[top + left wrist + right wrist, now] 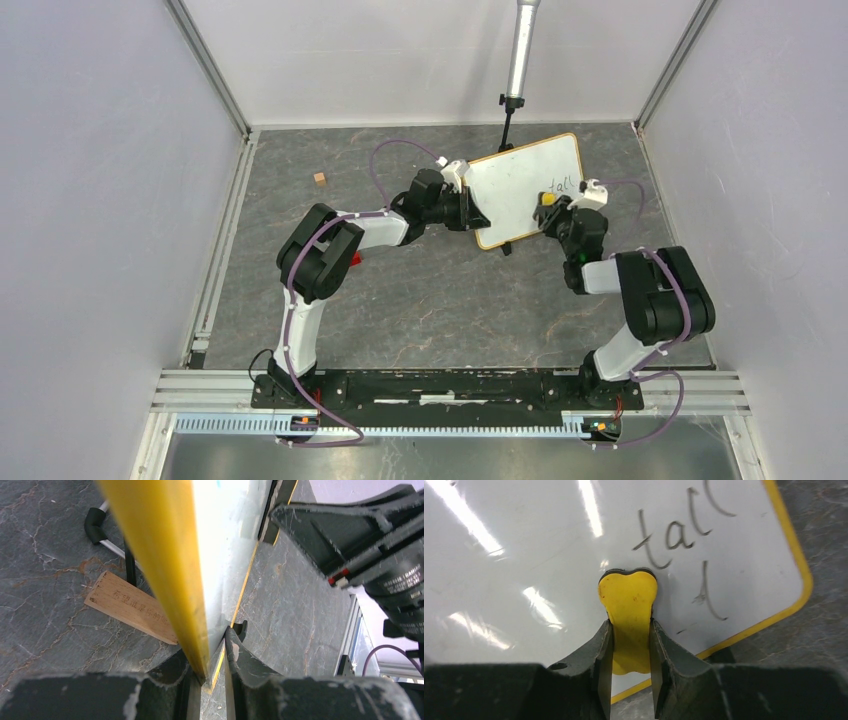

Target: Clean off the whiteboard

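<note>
The whiteboard point(520, 178) stands tilted at the back of the table, with a yellowish frame and the dark word "tall" point(563, 186) near its right side. My left gripper point(480, 217) is shut on the board's left edge; in the left wrist view the frame edge point(160, 555) runs down between the fingers point(212, 666). My right gripper point(550, 208) is shut on a yellow eraser point(547, 199). In the right wrist view the eraser point(628, 600) lies against the white surface point(524, 555) just below and left of "tall" point(674, 535), between the gripper's fingertips point(630, 630). A loose stroke point(710, 595) sits under the word.
A small wooden cube point(320, 178) lies at the back left. A red item point(356, 259) sits by the left arm. A pole with a black stand point(517, 60) rises behind the board. A wooden block point(130, 607) and a black-tipped metal leg point(97, 527) lie behind the board. Enclosure walls stand on both sides.
</note>
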### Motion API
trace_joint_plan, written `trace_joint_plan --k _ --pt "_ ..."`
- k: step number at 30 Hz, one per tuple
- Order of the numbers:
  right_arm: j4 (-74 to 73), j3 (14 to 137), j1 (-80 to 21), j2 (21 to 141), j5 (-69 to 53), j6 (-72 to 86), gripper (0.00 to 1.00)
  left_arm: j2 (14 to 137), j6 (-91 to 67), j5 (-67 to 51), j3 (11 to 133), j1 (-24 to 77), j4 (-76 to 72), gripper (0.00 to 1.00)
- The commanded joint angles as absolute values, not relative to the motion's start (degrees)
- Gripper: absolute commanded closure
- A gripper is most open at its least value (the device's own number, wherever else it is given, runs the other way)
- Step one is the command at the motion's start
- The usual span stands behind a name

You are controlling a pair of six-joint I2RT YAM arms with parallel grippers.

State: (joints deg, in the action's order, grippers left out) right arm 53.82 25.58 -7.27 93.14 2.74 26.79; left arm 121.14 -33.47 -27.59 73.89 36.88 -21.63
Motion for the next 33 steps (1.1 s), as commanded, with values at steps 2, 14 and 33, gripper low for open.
trace_joint_plan --k 2,14,33 --pt "50.0 29.8 -0.4 96.4 0.4 28.1 0.75 122.4 -31.5 -27.6 74.1 37.6 -15.6 0.98" --pt "50.2 31.2 6.6 99.4 -1.8 30.7 0.75 122.3 -31.8 -27.9 73.8 37.5 -15.9 0.98" --pt "57.5 36.4 -1.2 101.0 -5.6 30.6 0.75 122.7 -33.6 -30.4 73.6 37.5 -18.1 0.98"
